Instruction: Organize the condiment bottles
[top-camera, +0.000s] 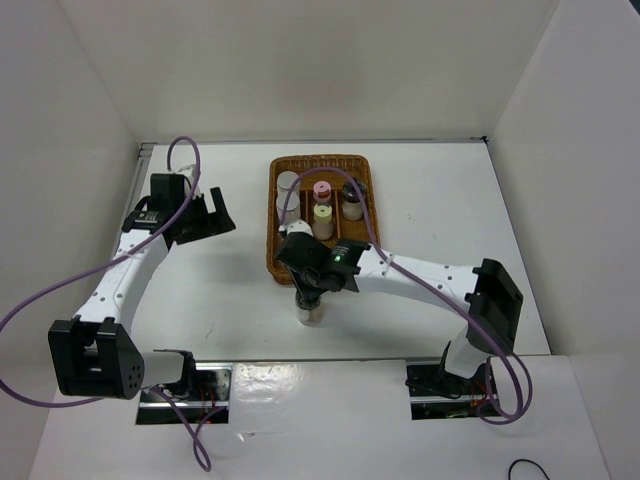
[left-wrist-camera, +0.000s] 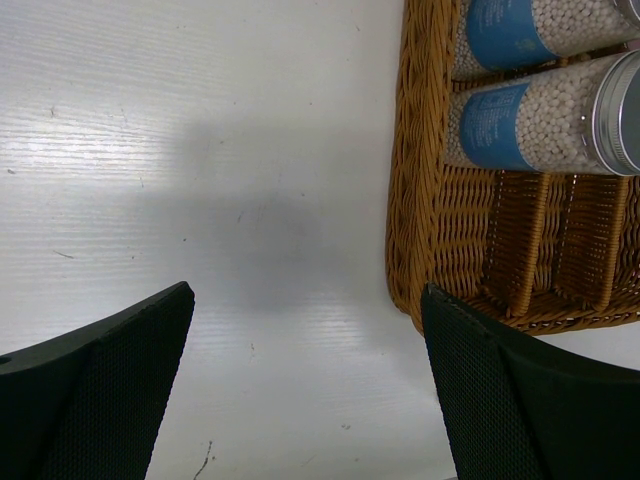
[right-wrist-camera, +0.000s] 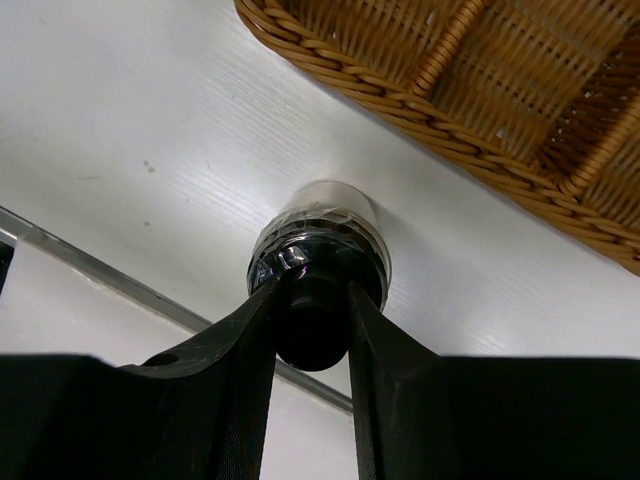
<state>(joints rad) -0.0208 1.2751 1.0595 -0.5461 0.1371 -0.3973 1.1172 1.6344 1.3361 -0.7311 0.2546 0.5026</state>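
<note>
**Last bottle hangs outside the tray, held by its cap**

The right gripper (right-wrist-camera: 315, 300) is narrow, its two fingers pressed on the black cap of the black-capped bottle (right-wrist-camera: 318, 220). This bottle is being lifted off the table (top-camera: 220, 300), just beside the near rim of the wicker tray (right-wrist-camera: 470, 150). The left gripper (left-wrist-camera: 307, 295) is wide and holds nothing. It hangs over bare table to the left of the tray.

To do this step well, I think the grip must stay firm, because the cap is small and smooth and the bottle may swing. The lift should go straight up, high enough to pass the rim, then down gently into a free compartment beside the second black-capped bottle (top-camera: 352, 200).

The white bottles (left-wrist-camera: 560, 110), the pink-capped bottle (top-camera: 322, 189) and the yellow-capped bottle (top-camera: 322, 220) are already in the tray. From above, the right arm covers the near part of the tray, so I cannot tell which compartment there is free. The held bottle's contents are hard to make out.
</note>
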